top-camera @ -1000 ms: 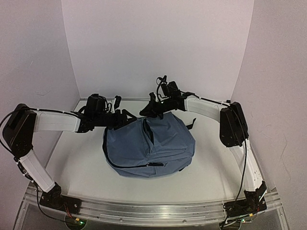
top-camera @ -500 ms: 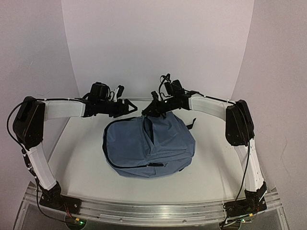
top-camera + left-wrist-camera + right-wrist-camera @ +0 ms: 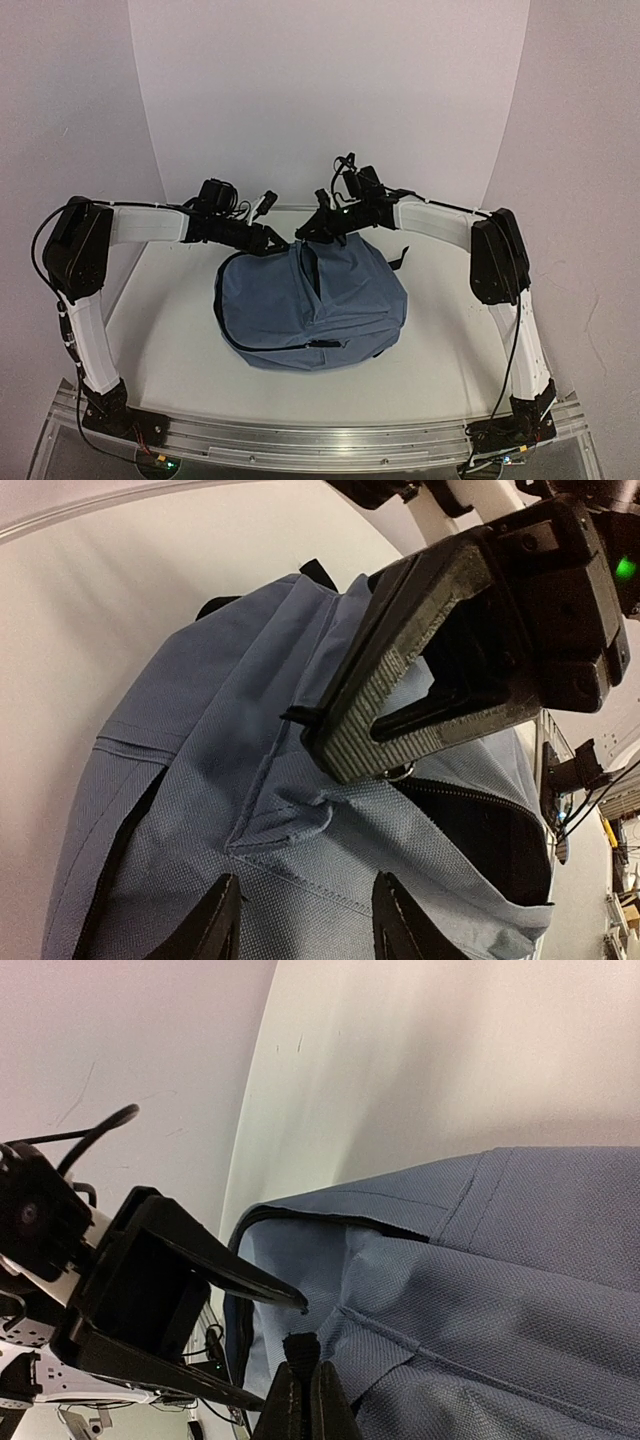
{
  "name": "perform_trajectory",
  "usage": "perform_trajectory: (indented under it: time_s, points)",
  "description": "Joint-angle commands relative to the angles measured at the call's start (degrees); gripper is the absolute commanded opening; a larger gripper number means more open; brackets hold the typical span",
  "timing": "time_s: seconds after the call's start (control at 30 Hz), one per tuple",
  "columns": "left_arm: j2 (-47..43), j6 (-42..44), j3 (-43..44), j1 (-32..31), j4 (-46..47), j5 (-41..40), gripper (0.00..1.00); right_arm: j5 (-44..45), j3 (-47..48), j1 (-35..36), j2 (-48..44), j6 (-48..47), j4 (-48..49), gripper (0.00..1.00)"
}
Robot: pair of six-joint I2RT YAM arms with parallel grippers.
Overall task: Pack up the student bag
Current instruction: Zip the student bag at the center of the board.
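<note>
White table (image 3: 160, 345): student bag (image 3: 300, 310); right gripper (image 3: 303, 1348) pinching it, left gripper (image 3: 305, 888) open.

- The left arm (image 3: 145, 225) has its elbow raised at the left and its forearm reaching level toward centre.
- The left gripper (image 3: 280, 243) has its jaws apart and tilts downward.
- The right arm (image 3: 430, 225) has its elbow raised at the right and its forearm reaching leftward.
- The right gripper (image 3: 298, 238) has its jaws pressed together, its tips just beside the left gripper's.

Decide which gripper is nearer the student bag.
Right. The right gripper pinches the student bag at its top edge; the left gripper is open just above the fabric, not gripping.
</note>
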Motion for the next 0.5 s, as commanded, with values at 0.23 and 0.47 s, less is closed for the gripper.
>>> perform_trajectory:
  time_s: [0.23, 0.47]
  points:
    - [3.8, 1.9, 3.5, -0.2, 5.1, 3.3, 0.45, -0.1, 3.5, -0.3, -2.9, 0.6, 2.2, 0.00]
    - [5.3, -0.1, 3.1, -0.5, 11.6, 3.5, 0.44, -0.3, 2.1, -0.3, -3.7, 1.0, 2.5, 0.00]
